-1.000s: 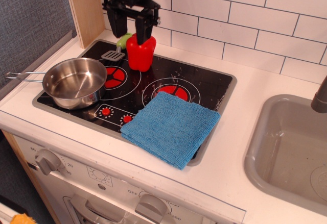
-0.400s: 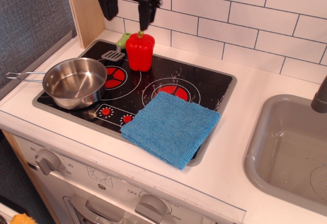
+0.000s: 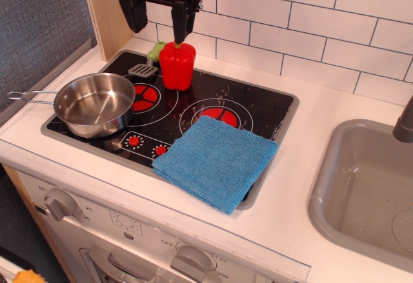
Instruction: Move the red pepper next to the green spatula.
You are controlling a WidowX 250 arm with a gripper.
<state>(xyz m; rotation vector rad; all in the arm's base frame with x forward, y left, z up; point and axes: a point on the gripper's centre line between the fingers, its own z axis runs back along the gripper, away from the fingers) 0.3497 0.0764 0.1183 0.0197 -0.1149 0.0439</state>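
The red pepper [image 3: 177,66] stands upright at the back left of the black stovetop [image 3: 258,106]. The green spatula [image 3: 148,62] lies just left of it: its grey slotted blade shows beside the pepper, and its light green handle is partly hidden behind the pepper. They look close or touching. My gripper [image 3: 157,17] hangs above and slightly left of the pepper. Its two black fingers are spread wide and hold nothing.
A steel saucepan [image 3: 94,104] with a long wire handle sits on the front left burner. A folded blue cloth [image 3: 216,160] covers the stovetop's front right corner. A grey sink [image 3: 368,186] is at the right. A wooden post [image 3: 106,9] and the tiled wall stand close behind.
My gripper let go of the pepper and rose straight up, ending clear above it. The pepper stays standing beside the spatula.
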